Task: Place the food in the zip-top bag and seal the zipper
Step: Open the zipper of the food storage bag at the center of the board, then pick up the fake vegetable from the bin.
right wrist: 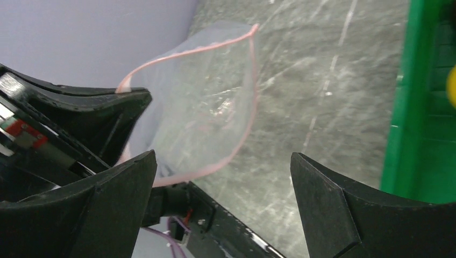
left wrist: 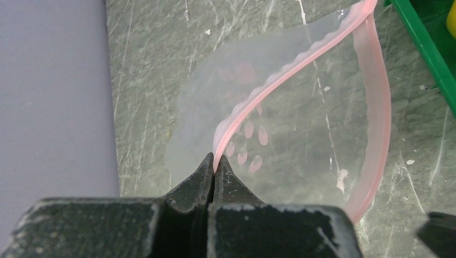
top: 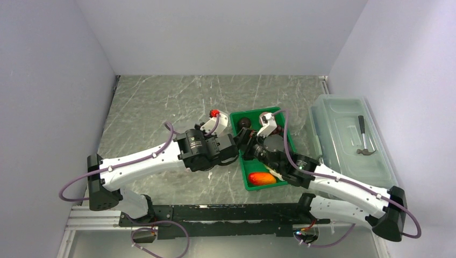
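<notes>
The green tray [right wrist: 411, 107] serves as the marker for everything else. Just beside its left wall, off the tray and over the bare table, hangs the zip-top bag [left wrist: 301, 107]. Its mouth is open in a rounded loop that faces towards the tray. The zipper [left wrist: 379, 102] runs all the way round that loop, and its two pink halves are well apart except at the ends.

On the side away from the tray, the left gripper [left wrist: 214, 167] is pinched tight on the strip and holds the bag up. The right gripper [right wrist: 223, 161] is spread wide with nothing between its fingers. It sits near the tray's left wall, looking at the bag's mouth with the tray off to its own right.

The food is in the tray, so it lies on the far side of the right gripper from the bag. The red-orange fruit [top: 262, 178] rests at the tray's near end with its long axis across the tray's width. The dark round fruit [top: 244, 122] is at the far end. The lemon [left wrist: 450, 21] shows only as a yellow edge inside the wall.

I judge that the free right arm is the nearer one to the food. It should pick from the tray, then carry leftwards over the wall into the open mouth.
</notes>
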